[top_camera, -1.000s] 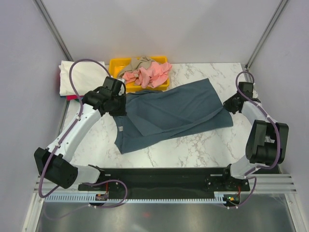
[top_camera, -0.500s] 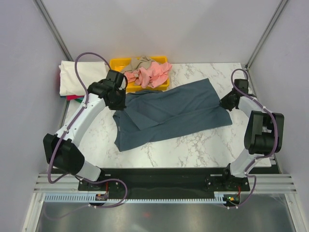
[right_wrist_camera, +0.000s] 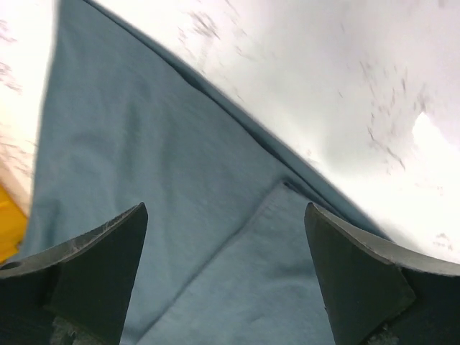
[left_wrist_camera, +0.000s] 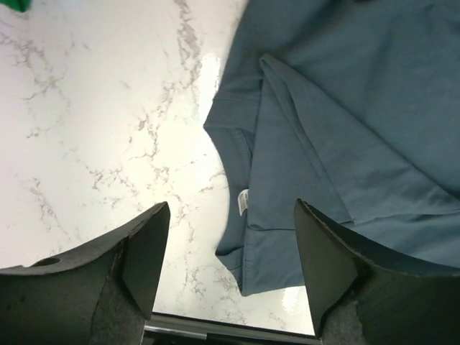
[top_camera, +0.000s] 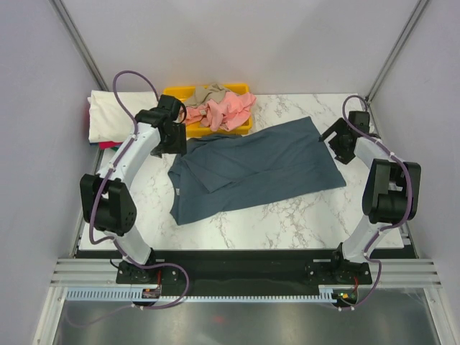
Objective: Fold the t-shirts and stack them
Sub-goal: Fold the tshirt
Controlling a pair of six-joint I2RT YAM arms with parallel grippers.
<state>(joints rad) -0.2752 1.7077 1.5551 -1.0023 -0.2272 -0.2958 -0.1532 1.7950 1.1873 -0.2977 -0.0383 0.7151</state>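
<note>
The top view looks steeply down from behind the arms over the whole white marble bench (top_camera: 287,215). Left hand (left_wrist_camera: 230,208) and right hand (right_wrist_camera: 224,208) cameras sit close above the large slate-blue cotton t-shirt (top_camera: 266,165), common to all three.

Slate-blue shirt (top_camera: 266,165); pink shirt (top_camera: 228,108); yellow bin (top_camera: 175,93); white grey-veined table (top_camera: 302,215)

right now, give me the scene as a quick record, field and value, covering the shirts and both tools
spread shirt: slate-blue t-shirt lying on the table, partly folded, a flap laid over its left part
in bin: salmon-pink shirt and tan shirt, crumpled in the yellow bin
stack: cream-white shirt, folded, far-left corner beside the bin
left tool: open, empty, above the slate-blue collar end
right tool: open, empty, above that shirt's right edge
fold: not finished
</note>
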